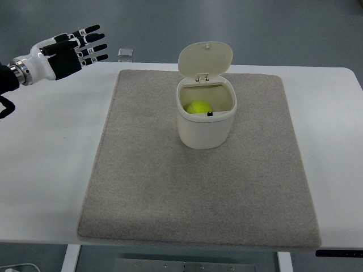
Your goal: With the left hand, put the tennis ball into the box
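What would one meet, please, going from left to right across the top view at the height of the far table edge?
Left hand, fingers spread and holding nothing → small grey object on the floor beyond the table → raised lid of the box, where the tennis ball lies inside.
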Motion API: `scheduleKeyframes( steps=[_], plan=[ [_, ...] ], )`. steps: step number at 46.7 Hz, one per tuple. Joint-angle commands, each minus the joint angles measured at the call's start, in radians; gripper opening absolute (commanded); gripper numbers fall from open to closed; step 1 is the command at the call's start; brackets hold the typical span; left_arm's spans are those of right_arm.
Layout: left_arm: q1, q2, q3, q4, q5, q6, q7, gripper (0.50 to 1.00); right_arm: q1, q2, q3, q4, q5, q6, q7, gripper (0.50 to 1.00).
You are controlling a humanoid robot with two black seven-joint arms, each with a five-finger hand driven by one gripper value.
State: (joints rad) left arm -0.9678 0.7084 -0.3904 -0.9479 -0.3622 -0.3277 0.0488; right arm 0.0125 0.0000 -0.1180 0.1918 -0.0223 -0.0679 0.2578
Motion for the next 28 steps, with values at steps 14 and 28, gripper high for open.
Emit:
scheduleKeyframes(
  steps=[14,28],
  plan=[
    [0.032,-0.204,-0.082,0.216,0.014,-0.016,-0.001,0.994,0.0,0.0,0.0,0.0,0.001,0.0,0.0,0.938],
    [0.032,-0.248,-0.102,0.256,0.014,-0.017,-0.092,0.994,0.0,0.0,0.0,0.0,0.001,0.003,0.0,0.938]
  ],
)
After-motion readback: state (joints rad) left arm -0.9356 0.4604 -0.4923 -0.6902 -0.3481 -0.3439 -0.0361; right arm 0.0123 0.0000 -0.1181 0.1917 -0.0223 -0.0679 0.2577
